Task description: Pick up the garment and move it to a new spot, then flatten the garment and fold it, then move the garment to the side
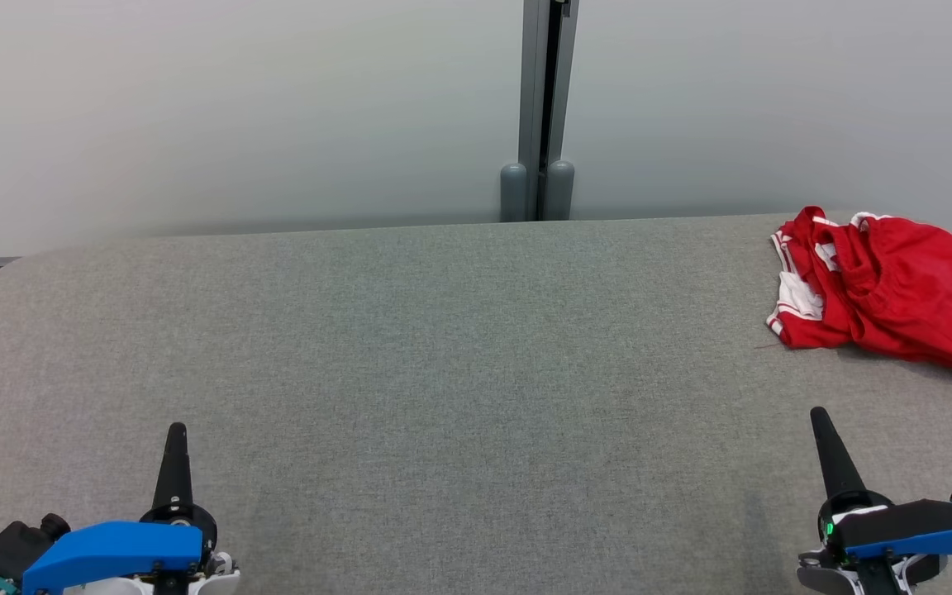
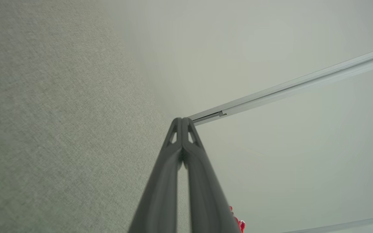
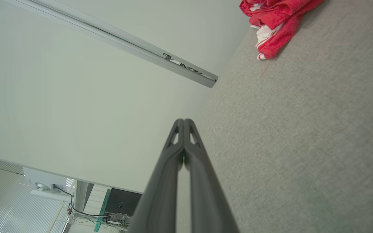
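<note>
The garment [image 1: 885, 285] is red with white trim and lies crumpled at the far right of the grey felt table [image 1: 443, 372]. The right wrist view catches the garment [image 3: 277, 19] at its top edge, and a sliver of the garment [image 2: 240, 223] peeks out beside the fingers in the left wrist view. My left gripper [image 1: 176, 430] rests at the lower left, shut, far from the cloth. Below the garment and well short of it, my right gripper [image 1: 817, 413] is shut with nothing held. The left gripper [image 2: 182, 120] and the right gripper [image 3: 184, 121] each show fingers pressed together.
A pale wall with a grey vertical post [image 1: 546, 107] stands behind the table. The table's back edge runs just behind the garment, and its left corner is rounded. Cables and equipment [image 3: 115, 207] show beyond the table in the right wrist view.
</note>
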